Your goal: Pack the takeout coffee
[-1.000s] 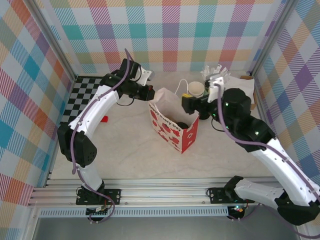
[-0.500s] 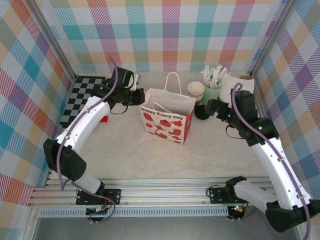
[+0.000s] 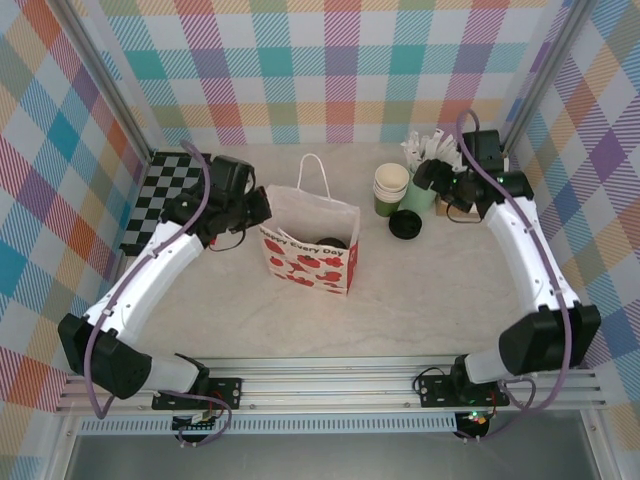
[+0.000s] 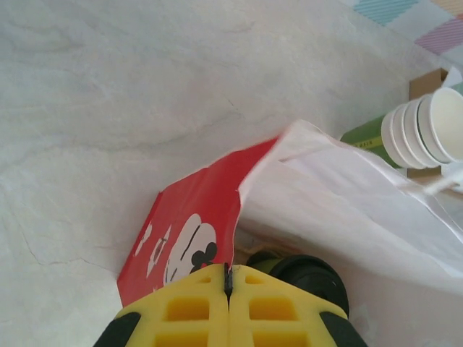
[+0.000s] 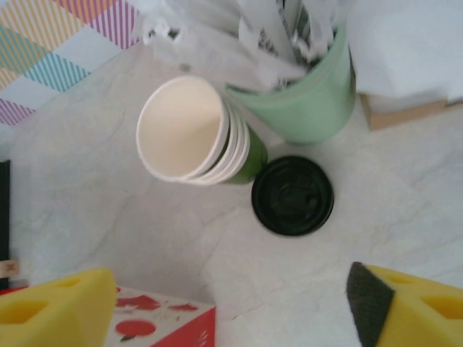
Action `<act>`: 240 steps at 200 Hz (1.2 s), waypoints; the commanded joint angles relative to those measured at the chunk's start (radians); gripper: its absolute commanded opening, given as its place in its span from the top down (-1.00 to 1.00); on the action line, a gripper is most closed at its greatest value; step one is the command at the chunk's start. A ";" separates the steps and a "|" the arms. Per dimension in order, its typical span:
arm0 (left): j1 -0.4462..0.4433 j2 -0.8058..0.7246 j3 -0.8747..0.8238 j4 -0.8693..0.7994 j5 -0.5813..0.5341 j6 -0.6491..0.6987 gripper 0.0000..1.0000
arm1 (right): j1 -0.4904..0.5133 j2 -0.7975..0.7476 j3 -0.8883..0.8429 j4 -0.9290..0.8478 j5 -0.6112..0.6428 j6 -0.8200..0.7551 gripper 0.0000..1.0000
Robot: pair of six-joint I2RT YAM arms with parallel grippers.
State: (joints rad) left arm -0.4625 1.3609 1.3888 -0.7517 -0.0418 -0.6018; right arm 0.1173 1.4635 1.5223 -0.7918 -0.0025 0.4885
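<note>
The dark-green paper cup with round black plastic lid point(image 4: 304, 278) sits inside the red-and-white paper carrier bag point(image 4: 195, 217), just beyond the left gripper point(image 4: 228, 273) fingertips and to their right. Those fingers are closed, apparently pinching the bag rim. The right gripper point(image 5: 228, 296) fingers stand apart and empty, with a loose black lid point(image 5: 293, 195) ahead between them. Packing appears incomplete. Open the left fingers squarely, then withdraw without dragging the rim, so the bag does not tip.
</note>
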 commanded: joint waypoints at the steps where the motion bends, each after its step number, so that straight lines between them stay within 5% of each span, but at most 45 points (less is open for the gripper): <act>1: -0.068 -0.031 -0.053 0.024 -0.098 -0.191 1.00 | -0.056 0.086 0.115 -0.015 -0.011 -0.126 -0.46; 52: -0.165 -0.031 -0.097 0.075 -0.210 -0.442 1.00 | -0.151 0.284 0.358 -0.116 -0.043 -0.157 -0.27; 105: -0.169 -0.031 0.000 -0.046 -0.229 -0.393 0.98 | -0.151 0.398 0.476 -0.162 -0.073 -0.161 -0.07; 126: -0.152 -0.028 0.015 -0.086 -0.239 -0.327 0.67 | -0.150 0.418 0.498 -0.167 -0.096 -0.179 0.14; 153: -0.073 -0.034 0.011 -0.083 -0.116 -0.210 0.35 | -0.150 0.442 0.523 -0.189 -0.109 -0.246 0.27; 171: -0.046 -0.051 0.025 -0.106 -0.083 -0.138 -0.25 | -0.150 0.460 0.542 -0.218 -0.113 -0.286 0.30; 191: -0.035 -0.087 0.025 -0.107 -0.085 -0.070 -0.66 | -0.150 0.464 0.541 -0.225 -0.118 -0.310 0.37; 240: -0.013 -0.118 0.027 -0.129 -0.106 -0.025 -0.82 | -0.150 0.486 0.560 -0.227 -0.095 -0.330 0.51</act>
State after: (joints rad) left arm -0.4950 1.2686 1.3838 -0.8524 -0.1463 -0.6792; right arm -0.0383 1.9236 2.0392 -0.9947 -0.0948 0.1932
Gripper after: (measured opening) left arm 0.908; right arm 0.259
